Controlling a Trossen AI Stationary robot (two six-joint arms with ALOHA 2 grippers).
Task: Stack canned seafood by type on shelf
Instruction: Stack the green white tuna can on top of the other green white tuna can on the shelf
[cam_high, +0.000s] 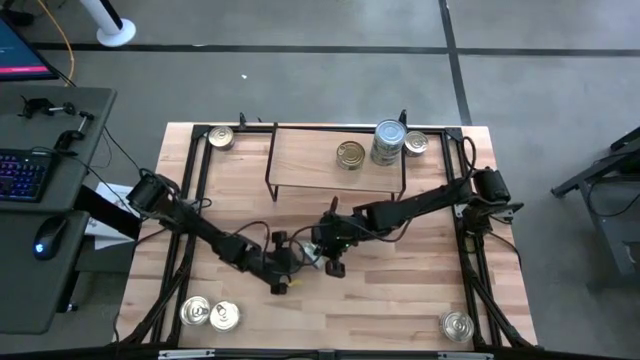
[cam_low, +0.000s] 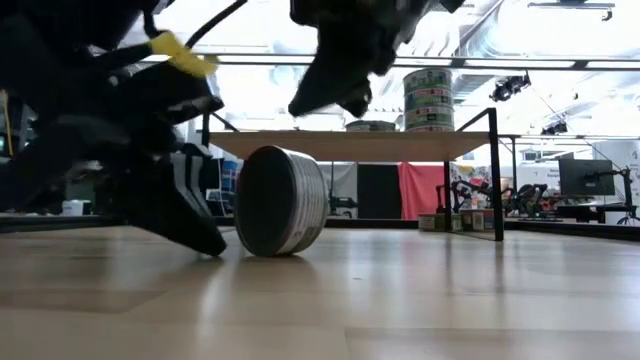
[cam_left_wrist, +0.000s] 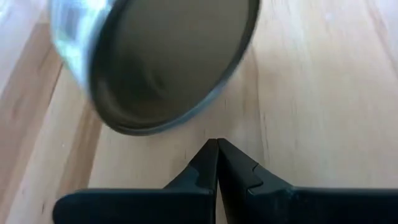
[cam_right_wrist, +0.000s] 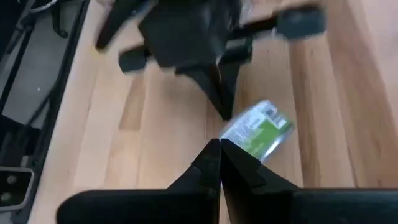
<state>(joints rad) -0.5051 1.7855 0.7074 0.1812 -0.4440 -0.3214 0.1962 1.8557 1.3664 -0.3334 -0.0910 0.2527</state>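
you were mid-recovery: the green-labelled round tin (cam_right_wrist: 256, 135) lay tipped on its edge on the light wooden tabletop (cam_high: 400, 290), between both pincers, left (cam_left_wrist: 216, 163) and right (cam_right_wrist: 219, 163), each pressed together, apparently holding nothing. next, you needed to spread one and right it.

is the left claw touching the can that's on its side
No. The low view shows the left claw right beside the tipped can, a small gap visible, and its own wrist view shows shut tips just short of it.
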